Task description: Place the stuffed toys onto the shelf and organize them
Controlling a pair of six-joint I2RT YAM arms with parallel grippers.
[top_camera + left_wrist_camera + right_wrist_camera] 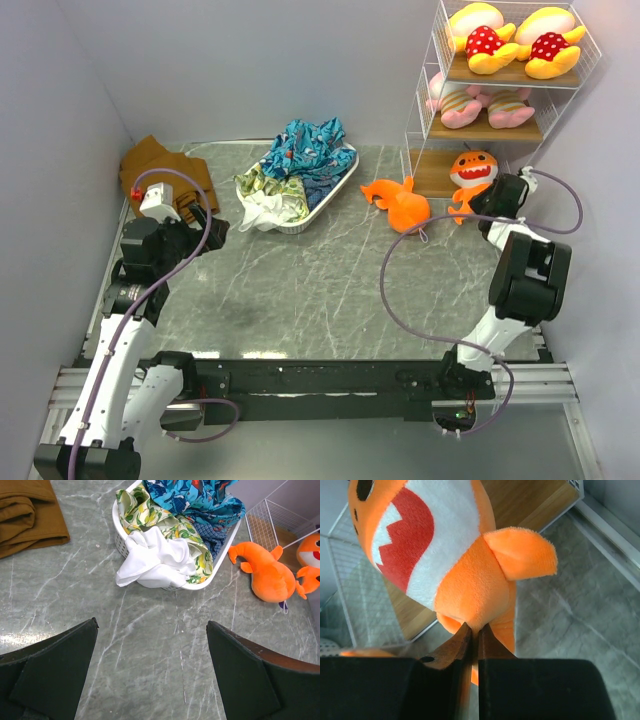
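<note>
Shark (470, 590) between right jaws; wrist-view only

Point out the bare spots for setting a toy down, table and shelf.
Free: the table in front of the tray; the bottom board left of the held shark. Crowded: top board and middle board, two toys each.

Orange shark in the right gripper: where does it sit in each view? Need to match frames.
Top external: gripped shark right of centre, upright at the front of the shelf's bottom board.
Left wrist: gripped shark at the far right edge, cut off by the frame.
Right wrist: gripped shark fills the centre, right gripper jaws shut on its underside.
Shared landmark: the bottom board, behind it in all three.
</note>
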